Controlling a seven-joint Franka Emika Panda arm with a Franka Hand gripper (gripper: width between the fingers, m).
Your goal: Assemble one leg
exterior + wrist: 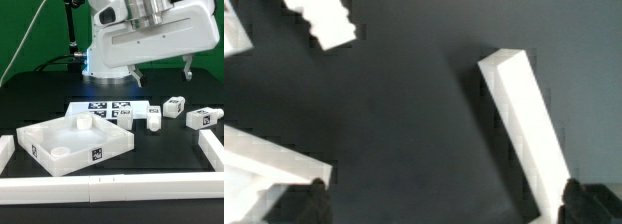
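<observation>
Overhead, the gripper hangs high above the table, on the exterior view's right. Its 2 fingers stand wide apart with nothing between them. The wrist view agrees: both dark fingertips sit well apart, and the gripper is empty.

All 4 legs are loose on the table, touched by nothing. A leg lies just beside the marker board, at its end on the exterior view's right. A 2nd leg is near it, farther back. A 3rd leg lies farther toward the exterior view's right. The 4th lies in front of the marker board, near the tray.

The tray sits toward the exterior view's left, in front of the marker board.

White rails edge the table. In the wrist view a long rail crosses the table, and a jagged white piece is cut off by the frame (which part it is cannot be told).
</observation>
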